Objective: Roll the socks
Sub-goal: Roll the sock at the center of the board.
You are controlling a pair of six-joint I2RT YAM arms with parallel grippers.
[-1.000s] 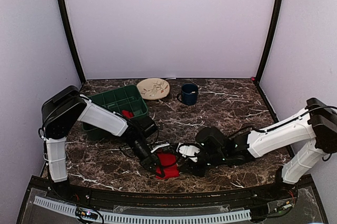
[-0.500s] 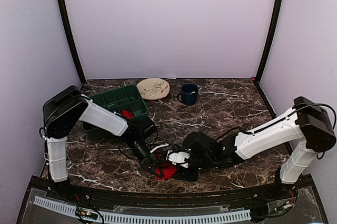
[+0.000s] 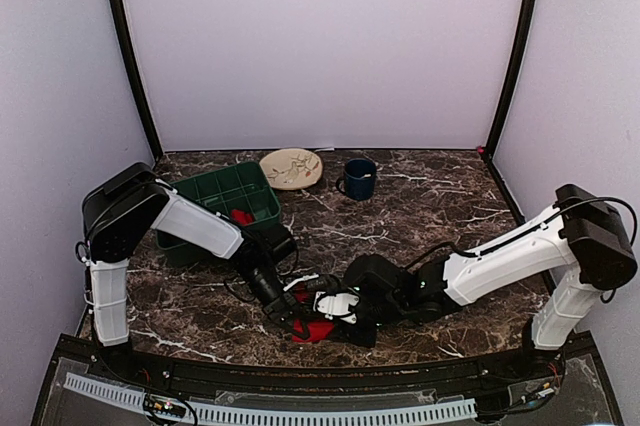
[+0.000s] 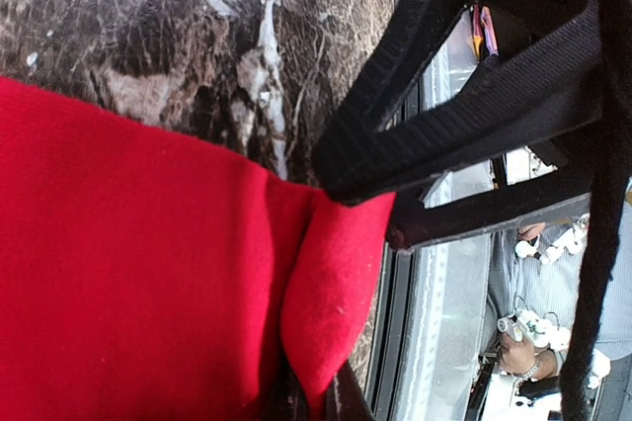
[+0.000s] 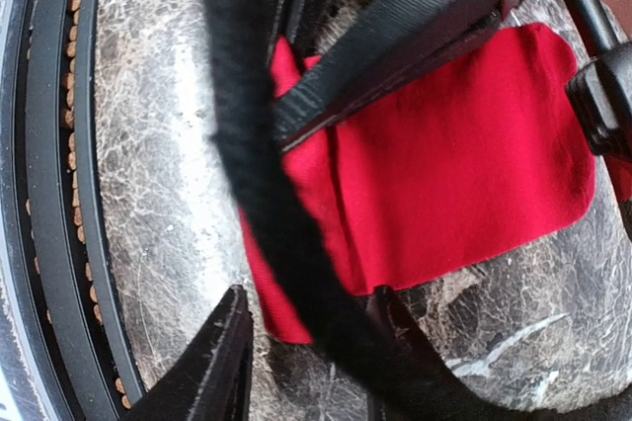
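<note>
A red sock (image 3: 318, 330) lies flat on the marble table near the front edge. It fills the left wrist view (image 4: 128, 273) and shows in the right wrist view (image 5: 454, 174). My left gripper (image 3: 291, 310) is shut on a raised fold at the sock's edge (image 4: 331, 283). My right gripper (image 3: 336, 308) is open, and its fingers (image 5: 219, 362) straddle the sock's near corner just above the table. A black cable (image 5: 267, 194) crosses the right wrist view and partly hides the other finger. The two grippers are very close together over the sock.
A green bin (image 3: 205, 194) at the back left holds another red item (image 3: 241, 216). A tan plate (image 3: 291, 168) and a dark blue mug (image 3: 359, 178) stand at the back. The table's front rail (image 5: 49, 194) is just beside the sock.
My right arm has moved left, from beside the sock to over it, close against the left gripper. The left gripper has kept its hold on the sock.
</note>
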